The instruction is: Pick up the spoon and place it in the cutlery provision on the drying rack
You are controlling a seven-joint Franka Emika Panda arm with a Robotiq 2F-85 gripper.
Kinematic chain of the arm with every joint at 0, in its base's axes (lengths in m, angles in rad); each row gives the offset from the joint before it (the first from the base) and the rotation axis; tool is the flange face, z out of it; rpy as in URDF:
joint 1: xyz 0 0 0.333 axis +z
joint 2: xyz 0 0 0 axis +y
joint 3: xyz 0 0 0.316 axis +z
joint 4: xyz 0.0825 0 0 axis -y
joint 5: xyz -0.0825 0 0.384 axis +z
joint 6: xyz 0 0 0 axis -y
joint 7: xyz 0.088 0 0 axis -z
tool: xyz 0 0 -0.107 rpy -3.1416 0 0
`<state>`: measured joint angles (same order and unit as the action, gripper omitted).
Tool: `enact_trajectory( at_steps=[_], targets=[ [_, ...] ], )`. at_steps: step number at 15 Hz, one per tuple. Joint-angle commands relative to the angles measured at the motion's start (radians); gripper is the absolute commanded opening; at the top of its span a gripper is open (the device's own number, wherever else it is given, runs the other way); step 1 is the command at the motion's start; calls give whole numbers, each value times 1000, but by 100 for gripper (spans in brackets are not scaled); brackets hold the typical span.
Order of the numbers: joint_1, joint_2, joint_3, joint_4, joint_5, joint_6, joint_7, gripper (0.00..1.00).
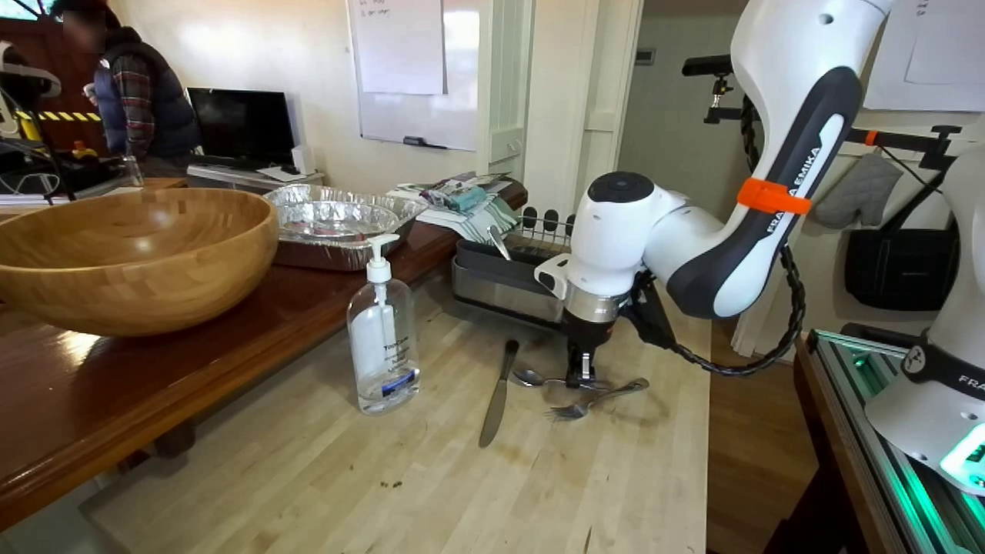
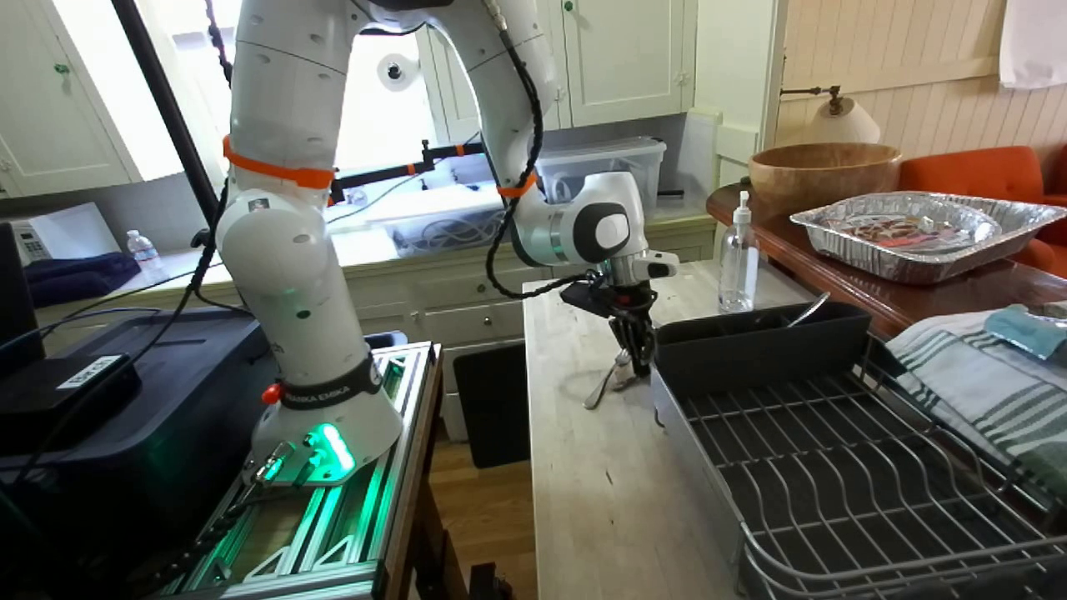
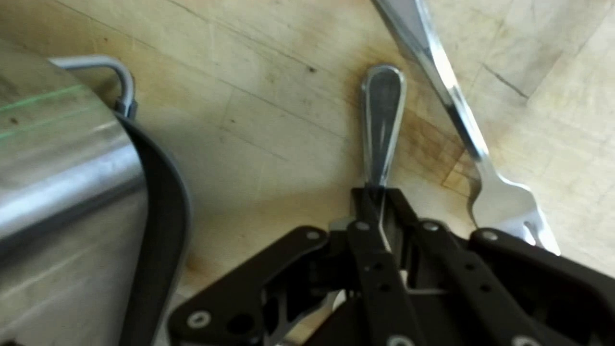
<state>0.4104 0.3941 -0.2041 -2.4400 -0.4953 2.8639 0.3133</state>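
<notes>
The silver spoon (image 3: 383, 110) lies on the wooden table, and my gripper (image 3: 377, 192) is shut on its slim handle, whose end sticks out beyond the fingertips in the wrist view. Its rounded bowl shows beside the fingers in an exterior view (image 1: 529, 378). The steel drying rack (image 2: 696, 454) stands close to the gripper. Along its near side runs the cutlery provision (image 2: 754, 346), a dark strip with one shiny utensil handle poking out. Part of the rack (image 3: 72, 168) fills the left of the wrist view.
A fork (image 1: 608, 394) lies right beside the spoon, and a dark-handled knife (image 1: 499, 400) rests on its other side. A clear pump bottle (image 1: 383, 346) stands further along the table. A wooden bowl (image 1: 138, 261) and foil trays (image 2: 934, 233) sit on the darker table.
</notes>
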Motion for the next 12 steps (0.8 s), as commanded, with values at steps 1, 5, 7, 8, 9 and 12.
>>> enact_trajectory(
  at_steps=[1, 5, 7, 8, 9, 12],
  targets=[
    [13, -46, 5, -21, -10, 0, -6, 4],
    [33, -82, -5, -26, -22, -8, 5, 4],
    [34, -80, -17, -25, -27, 7, 14, 40],
    [35, -76, -23, -21, -31, 11, 17, 40],
    [31, -65, -26, -16, -31, 22, 14, 47],
    [26, -41, -34, -6, -29, 43, 7, 69]
  ],
)
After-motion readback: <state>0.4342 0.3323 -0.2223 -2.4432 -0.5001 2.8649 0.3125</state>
